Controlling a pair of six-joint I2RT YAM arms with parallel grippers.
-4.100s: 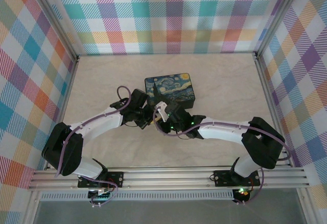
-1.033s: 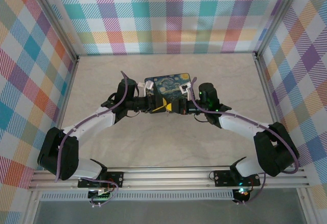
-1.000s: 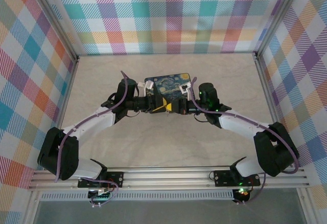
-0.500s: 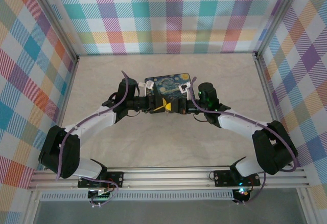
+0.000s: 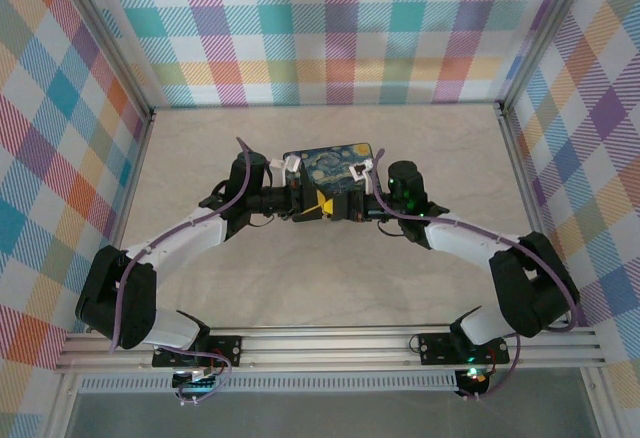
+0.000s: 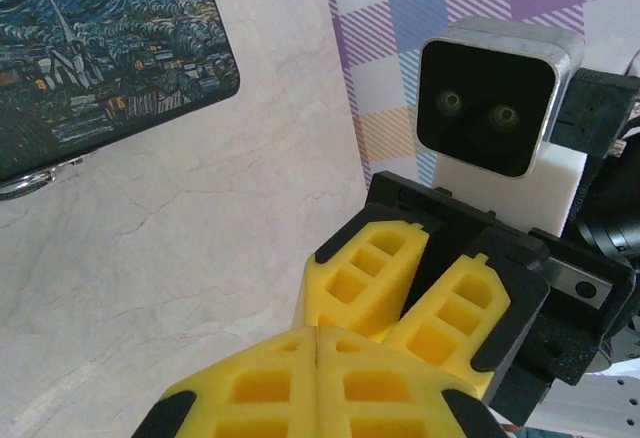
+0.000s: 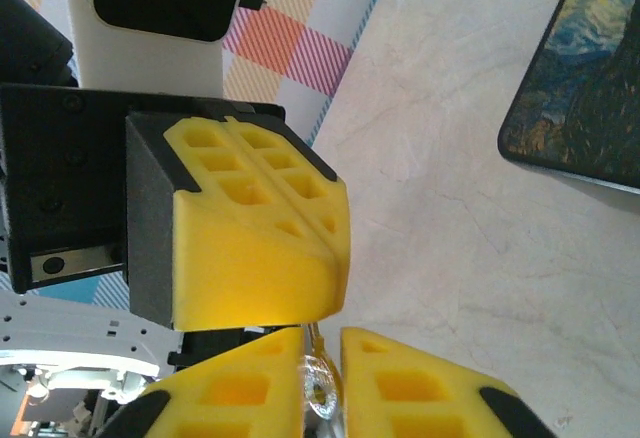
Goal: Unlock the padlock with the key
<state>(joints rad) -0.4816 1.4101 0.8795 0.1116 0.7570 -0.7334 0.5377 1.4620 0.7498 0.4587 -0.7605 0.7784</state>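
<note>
Lying shut on the pale table (image 5: 200,158), the black box (image 5: 332,160) with the starry-night lid hides its contents, and the two arms meet tip to tip just in front of it. Between the yellow fingers of the right gripper (image 7: 320,353) sits the padlock (image 7: 318,386), a tiny silvery piece with a ringed head and a thin sliver rising from it; these fingers stand slightly parted, close on either side. Clenched flat, the left gripper (image 6: 318,336) meets that sliver's top, though whether it nips it I cannot tell.
</note>
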